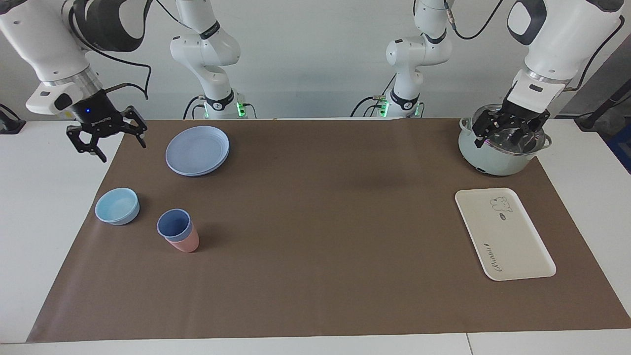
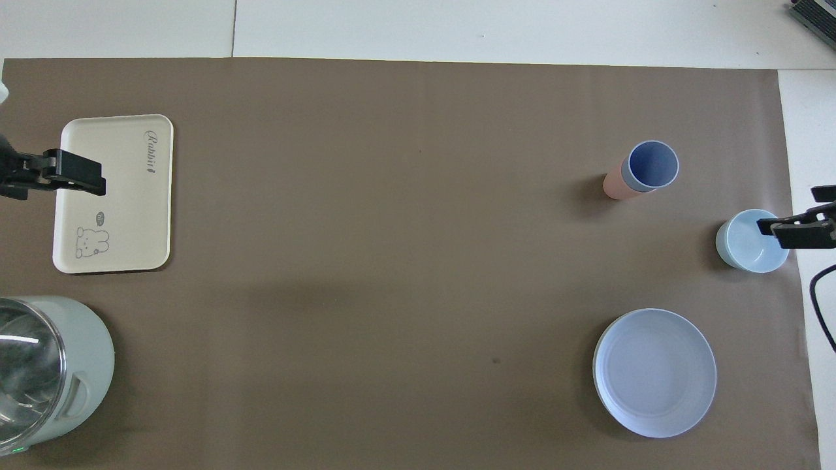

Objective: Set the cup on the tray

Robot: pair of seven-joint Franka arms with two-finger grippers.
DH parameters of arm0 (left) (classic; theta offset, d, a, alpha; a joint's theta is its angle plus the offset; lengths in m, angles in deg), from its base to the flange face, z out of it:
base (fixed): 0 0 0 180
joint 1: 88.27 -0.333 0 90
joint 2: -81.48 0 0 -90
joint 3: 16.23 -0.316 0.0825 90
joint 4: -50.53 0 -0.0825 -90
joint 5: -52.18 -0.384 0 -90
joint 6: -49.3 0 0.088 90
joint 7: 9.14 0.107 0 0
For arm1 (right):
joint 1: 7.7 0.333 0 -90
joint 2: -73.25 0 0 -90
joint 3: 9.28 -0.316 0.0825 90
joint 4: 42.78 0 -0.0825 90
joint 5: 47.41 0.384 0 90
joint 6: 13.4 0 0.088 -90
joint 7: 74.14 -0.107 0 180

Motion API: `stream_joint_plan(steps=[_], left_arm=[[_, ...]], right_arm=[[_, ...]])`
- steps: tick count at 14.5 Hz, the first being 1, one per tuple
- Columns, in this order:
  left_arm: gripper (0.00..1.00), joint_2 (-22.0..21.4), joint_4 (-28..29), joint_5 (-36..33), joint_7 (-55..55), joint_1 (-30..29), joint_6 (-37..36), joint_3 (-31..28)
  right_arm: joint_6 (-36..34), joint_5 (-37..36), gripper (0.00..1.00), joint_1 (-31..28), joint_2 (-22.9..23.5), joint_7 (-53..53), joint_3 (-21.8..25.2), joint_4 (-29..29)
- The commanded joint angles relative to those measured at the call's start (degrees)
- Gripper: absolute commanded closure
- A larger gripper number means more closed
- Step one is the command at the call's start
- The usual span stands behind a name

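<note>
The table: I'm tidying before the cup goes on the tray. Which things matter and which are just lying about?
Needed:
- blue cup, nested in the pink cup
- tray

Lying about:
- pink cup
- light-blue bowl
- blue plates
- lidded pot

Cut off at the overhead view's edge: pot [image 2: 46, 372], left end effector [image 2: 55, 176], right end effector [image 2: 800, 225]. Nested in the pink cup [image 1: 183, 242], so mostly hidden: blue cup [image 1: 173, 224]. Too small to read: tray [image 1: 517, 246] lettering.
</note>
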Motion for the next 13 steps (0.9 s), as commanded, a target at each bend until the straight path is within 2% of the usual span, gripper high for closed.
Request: stream_joint_plan(steps=[1,4,9,13], left_arm=[[0.00,-0.9,1.0,-0.7,-0.5,-0.1,0.3,0.0],[0.00,-0.9,1.1,-0.7,-0.5,-0.1,0.2,0.0],[0.00,-0.9,1.1,-0.7,-0.5,-0.1,0.4,0.0],[0.00,-0.9,1.0,-0.7,-0.4,0.0,0.9,0.0]], right_arm=[[5.3,7.6,0.00,-3.0,-1.3,13.7,-0.4,5.6],[6.9,16.5,0.00,-5.0,1.4,22.3,-0.4,7.0],[7.0,32.5,0.00,-8.9,9.5,39.3,-0.4,7.0],[7.7,43.5,0.00,-9.0,15.3,48.5,-0.4,7.0]])
